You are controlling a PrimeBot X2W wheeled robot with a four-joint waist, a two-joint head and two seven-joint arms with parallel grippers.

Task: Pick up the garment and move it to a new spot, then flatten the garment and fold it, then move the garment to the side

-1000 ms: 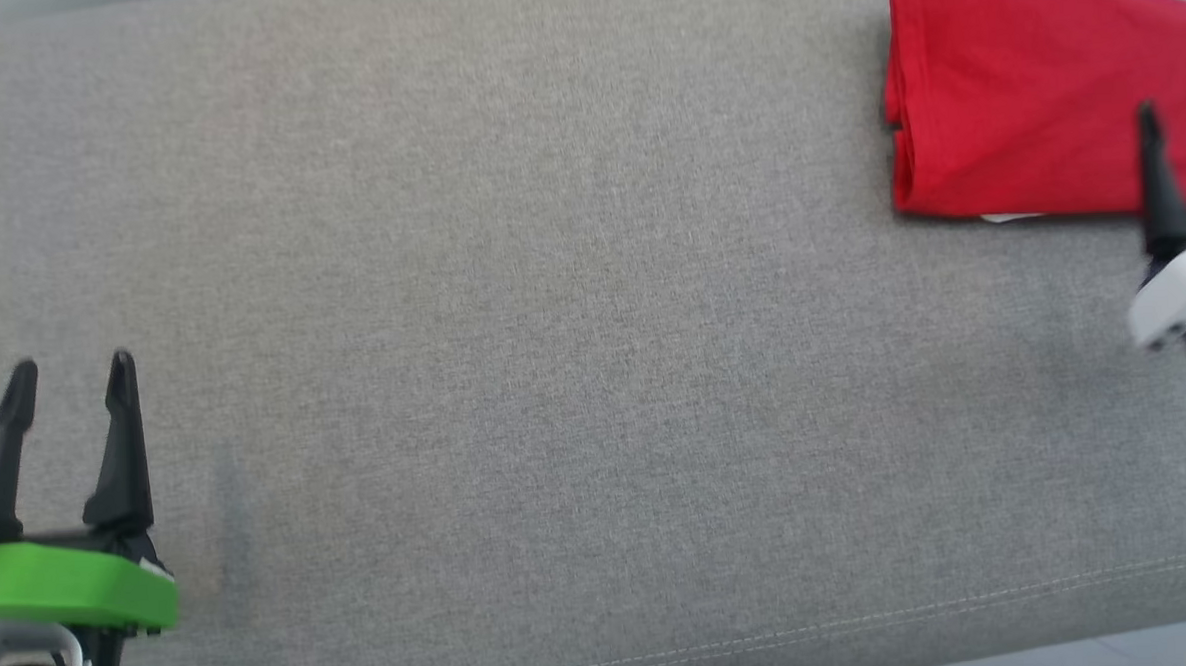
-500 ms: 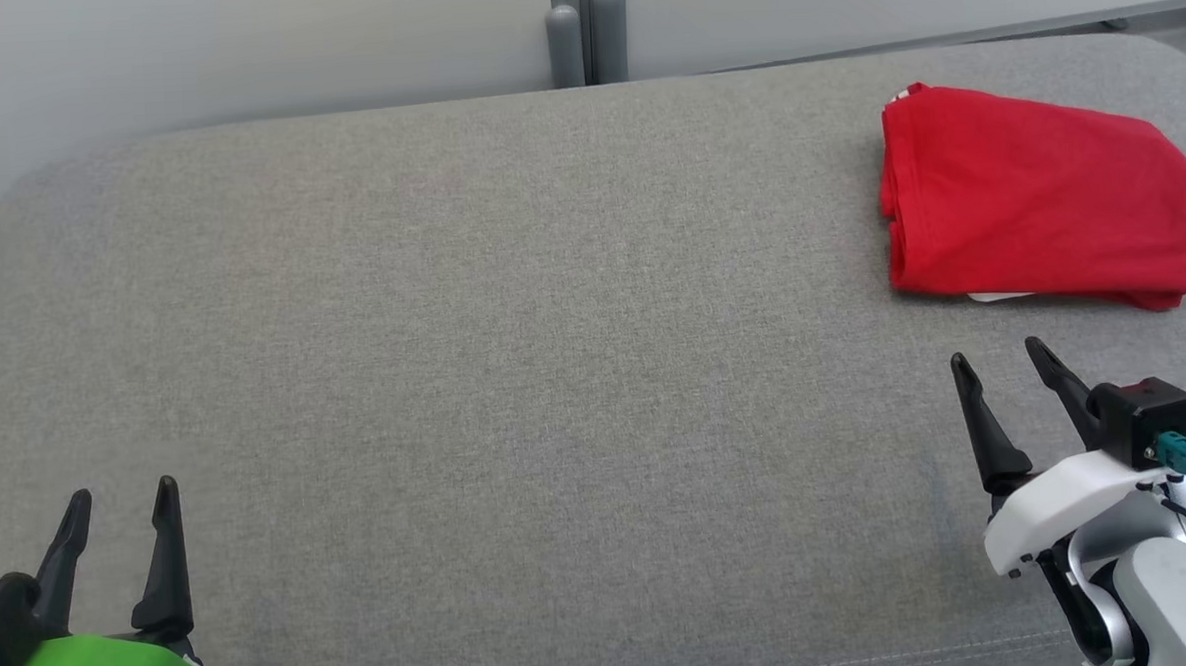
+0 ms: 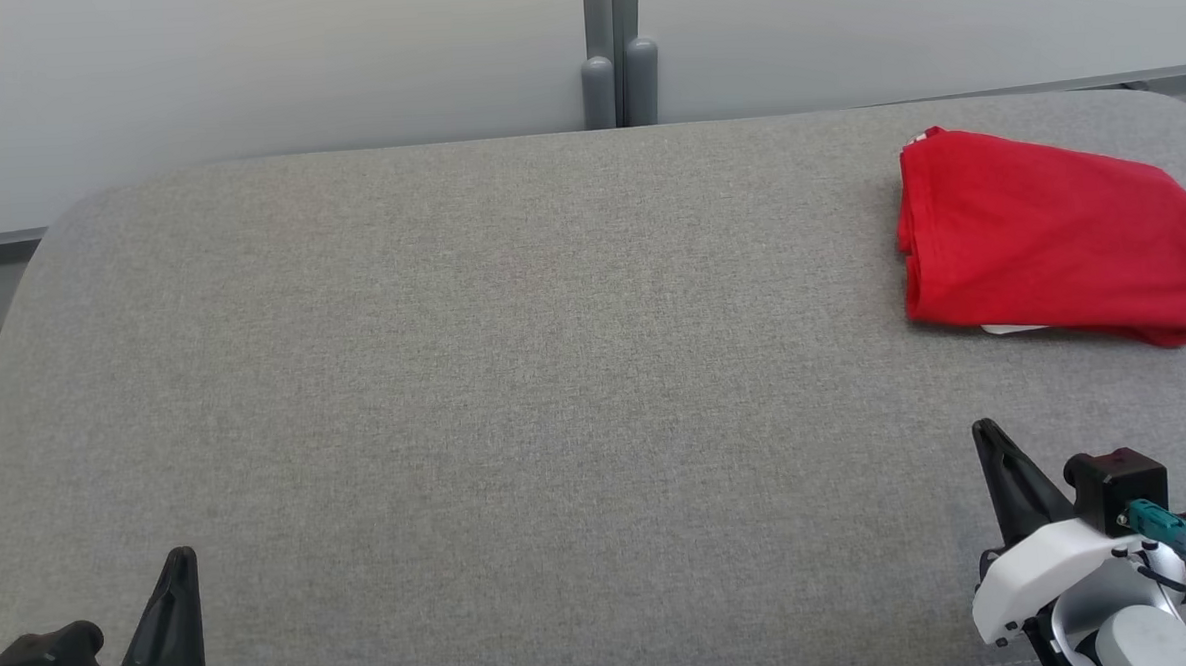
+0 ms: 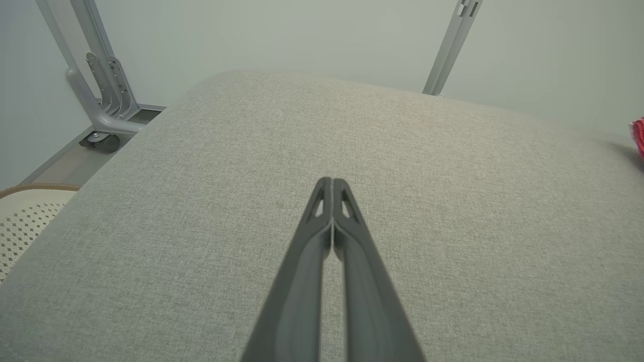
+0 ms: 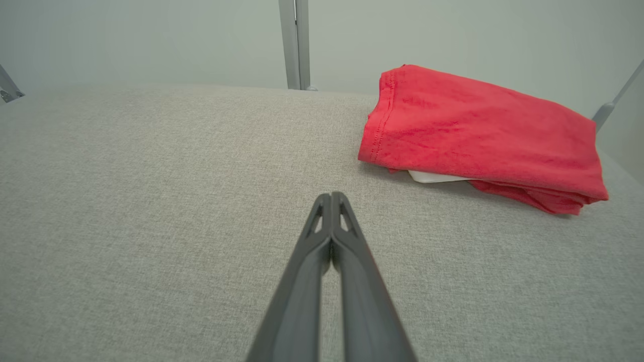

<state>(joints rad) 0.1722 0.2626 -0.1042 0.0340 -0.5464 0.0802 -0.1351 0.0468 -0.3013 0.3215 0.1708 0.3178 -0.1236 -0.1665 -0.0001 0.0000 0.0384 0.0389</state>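
The red garment, soft knit cloth folded into a thick, rounded rectangle with a stitched hem down one side, lies at the far right of the pad. A white scrap peeps from under its near edge. We work over grey woven fabric with rounded corners. Our right gripper hovers near the garment, not touching it, slim dark fingers pressed together on nothing. Our left gripper, well apart at near left, is likewise closed and empty. Two grey metal posts stand behind.
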